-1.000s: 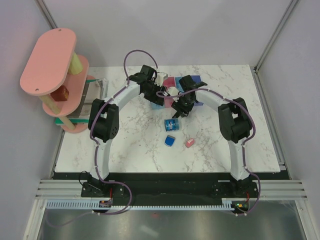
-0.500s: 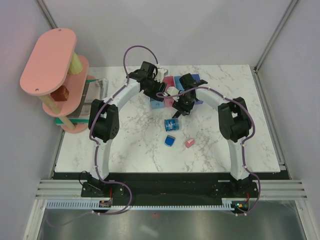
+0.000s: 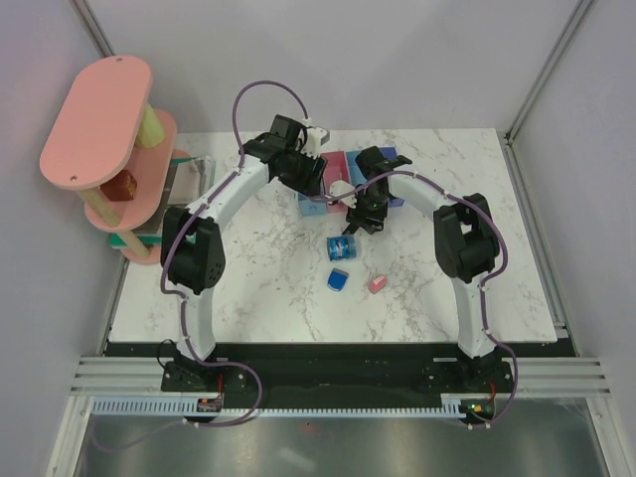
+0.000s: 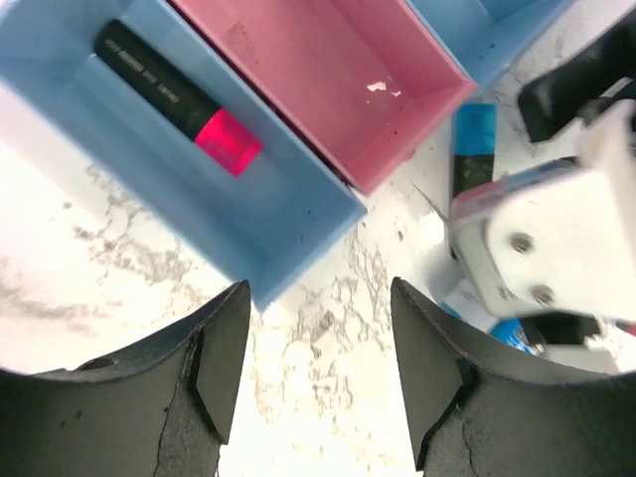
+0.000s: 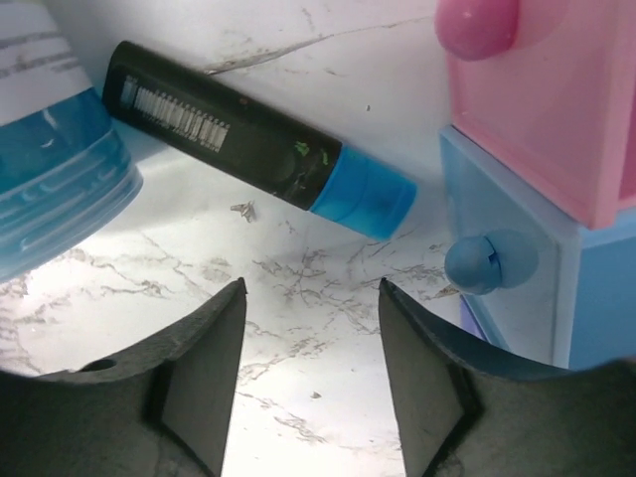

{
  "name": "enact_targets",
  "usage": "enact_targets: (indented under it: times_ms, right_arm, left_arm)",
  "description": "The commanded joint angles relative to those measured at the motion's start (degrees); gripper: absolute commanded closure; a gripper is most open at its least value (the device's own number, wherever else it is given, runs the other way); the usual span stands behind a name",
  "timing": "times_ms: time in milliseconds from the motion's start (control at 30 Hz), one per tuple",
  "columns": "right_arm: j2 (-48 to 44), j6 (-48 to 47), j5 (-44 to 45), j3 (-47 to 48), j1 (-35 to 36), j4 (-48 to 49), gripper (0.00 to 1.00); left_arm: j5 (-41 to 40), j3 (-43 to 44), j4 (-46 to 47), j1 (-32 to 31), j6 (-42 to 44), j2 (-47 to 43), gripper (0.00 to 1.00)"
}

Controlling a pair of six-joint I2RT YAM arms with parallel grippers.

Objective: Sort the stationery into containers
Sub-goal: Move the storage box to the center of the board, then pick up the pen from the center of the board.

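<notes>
While the right claw (image 5: 310, 293) hangs low over the table (image 5: 298, 397) with jaws apart and nothing between them, the blue-capped marker (image 5: 248, 144) lies slanted just ahead of its tips, not yet between them. The blue roll (image 5: 50, 189) sits off its left finger's side, right by the marker's tail. A light blue bin (image 5: 556, 109) is off the right finger's side, near the cap. The left claw (image 4: 318, 298) is also spread and empty, with another light blue bin (image 4: 268, 209) just ahead of it. The pink-capped marker (image 4: 179, 94) already lies inside that bin, and the pink bin beside it looks empty. The blue wedge (image 3: 339, 281) and pink eraser (image 3: 377, 284) lie behind the right claw, toward the arm bases, unsorted.

Risks, my read:
- The marker is skewed to the jaw line, so closing may catch only the cap end and spin it out.
- The left finger may shove the roll.
- The right finger may hit the bin corner, since the gap there is tight.
- The two claws are close together and could bump if the left one comes back down.

Versus one second ago: the left arm has pulled up and away toward the far edge, its elbow swung outward and its cable loop higher. The right claw has barely shifted. Roll, wedge and eraser are unmoved.
</notes>
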Motion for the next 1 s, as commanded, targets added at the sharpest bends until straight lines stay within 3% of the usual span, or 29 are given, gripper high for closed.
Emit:
enact_targets:
  times_ms: [0,533,967]
  right_arm:
    - [-2.3,-8.48,0.86,3.11,1.79,-3.53,0.35]
    - [3.58,-17.19,2.98,10.76,5.13,-5.82,0.31]
    - [1.66,-17.1,2.1,7.07,6.27,-3.89,0.3]
  left_arm:
    - [-3.06,-4.74,-0.14,0.25,1.54,-9.49,0.34]
    - [-6.48,-15.48,-1.01,2.1,4.71,-20.93,0.34]
    - [-7.19,-16.98,-1.9,2.72,5.33,-22.61,0.34]
